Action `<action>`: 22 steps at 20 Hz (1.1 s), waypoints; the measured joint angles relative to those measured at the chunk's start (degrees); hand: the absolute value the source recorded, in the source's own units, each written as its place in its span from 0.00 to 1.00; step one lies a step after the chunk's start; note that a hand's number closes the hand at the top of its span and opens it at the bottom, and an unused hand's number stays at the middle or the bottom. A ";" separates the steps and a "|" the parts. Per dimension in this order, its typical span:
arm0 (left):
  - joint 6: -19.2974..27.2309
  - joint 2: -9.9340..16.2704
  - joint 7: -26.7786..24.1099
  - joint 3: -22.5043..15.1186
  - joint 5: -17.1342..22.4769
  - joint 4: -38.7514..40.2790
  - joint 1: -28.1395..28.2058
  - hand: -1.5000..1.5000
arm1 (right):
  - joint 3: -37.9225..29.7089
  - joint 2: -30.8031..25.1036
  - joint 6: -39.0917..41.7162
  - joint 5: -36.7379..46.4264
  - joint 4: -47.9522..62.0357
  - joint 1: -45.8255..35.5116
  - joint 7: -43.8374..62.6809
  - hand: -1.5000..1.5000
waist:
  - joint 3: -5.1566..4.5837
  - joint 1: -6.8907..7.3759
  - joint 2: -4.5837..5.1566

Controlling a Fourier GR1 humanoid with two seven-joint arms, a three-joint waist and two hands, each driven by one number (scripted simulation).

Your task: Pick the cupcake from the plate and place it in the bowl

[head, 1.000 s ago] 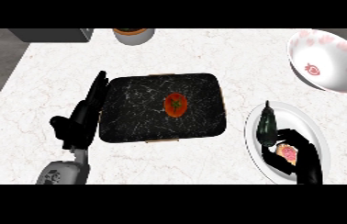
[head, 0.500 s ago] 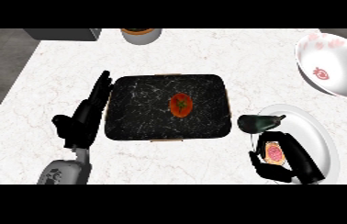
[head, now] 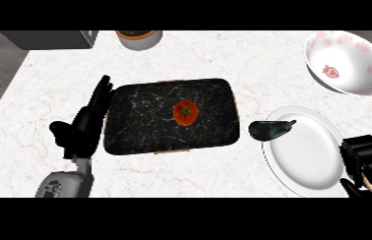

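A white plate lies at the lower right with nothing on its middle. My right hand sits at the plate's right rim, against the view's edge, with its fingers curled. Only a sliver of the cupcake shows inside that hand. The white bowl with red patterns stands at the upper right, well beyond the hand. My left hand rests open along the left side of the black tray, holding nothing.
A dark eggplant lies across the plate's left rim. The black marbled tray holds a tomato at the counter's middle. A pot stands at the back edge. The counter's left edge runs near my left hand.
My right hand has drawn rightward off the plate's middle, closed round the pink cupcake, of which only a sliver still shows. The eggplant has ended up on the plate's left rim. The left hand is still.
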 measured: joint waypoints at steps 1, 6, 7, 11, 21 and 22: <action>-0.07 0.14 -0.12 0.30 0.15 0.13 -0.08 0.50 | -2.42 -2.14 0.42 -2.23 -0.30 0.24 -0.97 1.00 | -0.03 -0.11 0.04; 0.08 -0.01 0.18 0.24 0.03 -0.69 0.09 0.50 | -13.72 -11.70 1.32 -11.36 -0.27 3.05 -2.41 1.00 | -0.14 -0.04 0.16; -0.32 0.29 0.38 0.27 0.20 -1.21 0.48 0.50 | -15.25 -13.17 1.54 -12.38 0.72 3.08 -2.41 1.00 | -0.14 0.25 0.21; -0.31 -0.21 0.88 -0.43 -0.23 -1.78 0.08 0.50 | -19.63 -18.15 2.77 -17.15 3.66 1.20 0.27 1.00 | -0.16 0.98 0.39; -0.26 -1.09 2.38 -0.95 -1.32 -1.13 -2.05 0.50 | -18.11 -23.58 5.86 -23.18 13.22 -13.88 11.21 1.00 | -0.17 2.32 0.69; -0.31 -1.24 2.51 -1.11 -1.42 -1.19 -2.29 0.50 | -16.97 -23.35 5.71 -22.02 14.88 -15.94 11.30 1.00 | -0.18 2.41 0.70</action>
